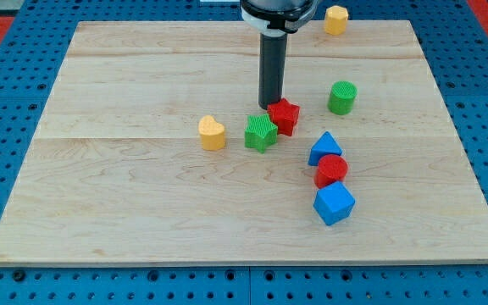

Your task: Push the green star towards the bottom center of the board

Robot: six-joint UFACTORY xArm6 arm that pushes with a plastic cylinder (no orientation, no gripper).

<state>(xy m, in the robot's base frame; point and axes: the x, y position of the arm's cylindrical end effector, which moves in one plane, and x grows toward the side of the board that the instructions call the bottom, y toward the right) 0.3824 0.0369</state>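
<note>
- Green star (261, 133) sits near the middle of the wooden surface (142, 212), touching the red block (285, 116) on the view's right.
- My tip (271, 106) stands just above both; no hand here, a bare rod holding nothing.
- Step, as I judge: lining up behind the star.
- Next: shift left, push down-view without dragging red.

Matt pale wooden board (142, 195); ribbed plastic green star (261, 132).
</note>
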